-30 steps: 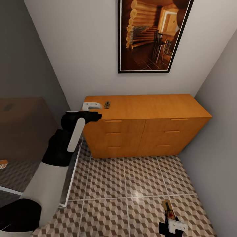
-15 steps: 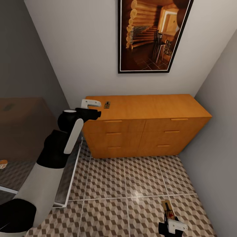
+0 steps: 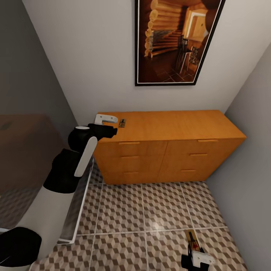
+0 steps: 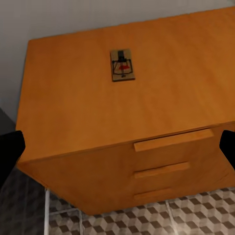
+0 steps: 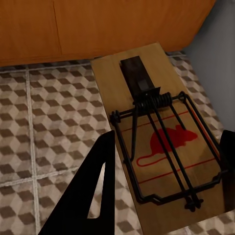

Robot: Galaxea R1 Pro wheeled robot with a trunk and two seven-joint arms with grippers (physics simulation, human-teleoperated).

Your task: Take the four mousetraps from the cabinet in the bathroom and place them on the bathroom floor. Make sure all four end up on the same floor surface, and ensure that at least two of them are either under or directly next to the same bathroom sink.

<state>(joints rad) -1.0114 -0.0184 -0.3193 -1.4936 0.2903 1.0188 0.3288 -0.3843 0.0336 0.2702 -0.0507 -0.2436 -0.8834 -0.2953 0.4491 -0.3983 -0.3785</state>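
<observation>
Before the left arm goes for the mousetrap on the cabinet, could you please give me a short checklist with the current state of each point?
1. Mousetrap on the cabinet top lies flat and unobstructed: ok.
2. Left tool open, fingers wide apart in the left wrist view: ok.
3. Left tool is over the cabinet edge, not yet at the trap: not ok.
4. Right tool holds the second mousetrap: ok.
5. Remaining two mousetraps located: cannot tell.
</observation>
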